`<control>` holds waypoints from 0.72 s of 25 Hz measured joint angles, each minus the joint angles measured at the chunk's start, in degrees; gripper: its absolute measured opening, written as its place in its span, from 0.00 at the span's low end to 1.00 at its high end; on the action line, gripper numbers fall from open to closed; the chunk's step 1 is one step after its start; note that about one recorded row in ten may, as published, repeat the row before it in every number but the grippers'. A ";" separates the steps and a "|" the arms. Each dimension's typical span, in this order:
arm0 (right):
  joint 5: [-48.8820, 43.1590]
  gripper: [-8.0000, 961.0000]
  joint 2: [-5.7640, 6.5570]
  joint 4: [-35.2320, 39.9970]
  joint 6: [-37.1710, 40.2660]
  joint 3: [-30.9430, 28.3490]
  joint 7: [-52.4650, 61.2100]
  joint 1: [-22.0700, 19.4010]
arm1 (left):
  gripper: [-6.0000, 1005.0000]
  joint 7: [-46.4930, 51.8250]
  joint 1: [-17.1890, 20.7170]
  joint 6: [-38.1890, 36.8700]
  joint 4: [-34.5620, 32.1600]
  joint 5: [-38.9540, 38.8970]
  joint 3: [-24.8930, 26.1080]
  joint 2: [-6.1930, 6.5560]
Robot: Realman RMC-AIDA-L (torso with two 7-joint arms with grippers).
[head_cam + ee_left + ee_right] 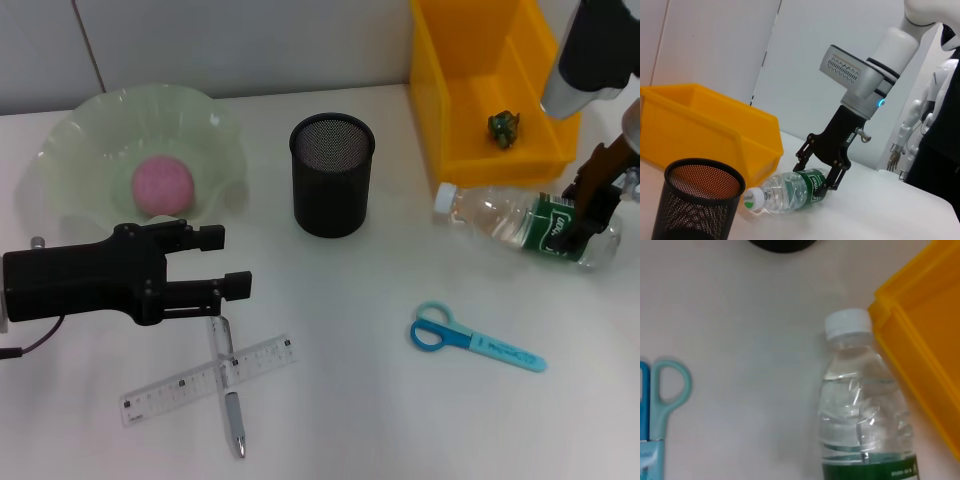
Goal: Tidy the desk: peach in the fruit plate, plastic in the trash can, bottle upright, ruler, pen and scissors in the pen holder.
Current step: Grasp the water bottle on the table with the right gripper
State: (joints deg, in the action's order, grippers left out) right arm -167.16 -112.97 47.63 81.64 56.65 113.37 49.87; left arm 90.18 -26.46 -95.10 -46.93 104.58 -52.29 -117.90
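On the desk (380, 400), the trash can (470, 90) is sitting at about one o'clock in the head view, a small dark green scrap lying inside it. The fruit plate (90, 130) is resting at ten o'clock with the peach (163, 185) already in it. The pen holder (331, 175) is standing near the centre, toward twelve o'clock, and looks empty from above.

The bottle (520, 225) is lying on its side at three o'clock, cap pointing toward the pen holder, just beside the trash can's near wall. The right gripper (585, 215) is reaching down over its green label, jaws apart and straddling the body without clamping it yet. The left gripper (230, 262) is hovering at nine o'clock with its jaws apart, holding nothing.

The ruler (208, 378) and pen (228, 385) are lying crossed at seven o'clock; the scissors (475, 340) are lying at five o'clock.

The likely trouble: a round, slick bottle may be rolling away as the jaws close, or bumping the trash can while being tipped up, since the two are so near.

The label's white writing is too small to read.
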 joint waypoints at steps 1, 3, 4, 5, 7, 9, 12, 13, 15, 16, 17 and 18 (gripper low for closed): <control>-0.03 0.77 -0.07 -0.20 -0.22 0.01 0.00 0.02 | 0.80 0.00 0.00 0.00 0.00 0.00 0.00 0.00; -0.04 0.77 -0.24 -0.91 -0.68 0.02 0.00 0.05 | 0.80 0.00 0.00 0.00 0.00 0.00 0.00 0.05; -0.04 0.78 -0.24 -0.91 -0.68 0.02 0.00 0.05 | 0.80 0.00 0.00 0.00 0.00 0.00 0.00 0.08; -0.03 0.78 -0.32 -1.17 -0.85 0.03 0.00 0.06 | 0.80 0.00 0.00 0.00 0.00 0.00 0.00 0.13; -0.04 0.78 -0.58 -1.55 -1.21 0.26 0.00 0.06 | 0.80 0.00 0.00 0.00 0.00 0.00 0.00 0.13; -0.03 0.78 -0.76 -1.90 -1.59 0.53 0.00 -0.03 | 0.80 -0.03 -0.12 0.00 0.00 0.00 0.00 0.21; -0.02 0.78 -0.85 -2.54 -1.94 0.62 0.01 -0.16 | 0.80 -0.03 -0.15 0.00 0.00 0.00 0.00 0.21; 0.02 0.78 -1.07 -2.68 -1.97 0.63 0.01 -0.27 | 0.80 -0.03 -0.15 0.00 0.00 0.00 0.00 0.21; 0.01 0.78 -1.24 -2.61 -1.97 0.65 0.09 -0.39 | 0.80 -0.05 -0.17 0.00 0.00 0.01 0.00 0.25; -0.01 0.78 -1.49 -2.46 -1.99 0.66 0.19 -0.58 | 0.80 -0.06 -0.18 0.00 0.00 0.01 0.00 0.28; -0.01 0.78 -1.49 -2.46 -1.99 0.66 0.19 -0.58 | 0.80 -0.06 -0.18 0.00 0.00 0.01 0.00 0.28; -0.01 0.78 -1.54 -2.39 -2.00 0.66 0.24 -0.67 | 0.80 -0.06 -0.18 0.00 0.00 0.01 0.00 0.28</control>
State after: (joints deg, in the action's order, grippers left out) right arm -167.16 -114.51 45.24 79.64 57.31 113.61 49.20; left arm 90.12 -26.63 -95.10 -46.93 104.59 -52.29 -117.61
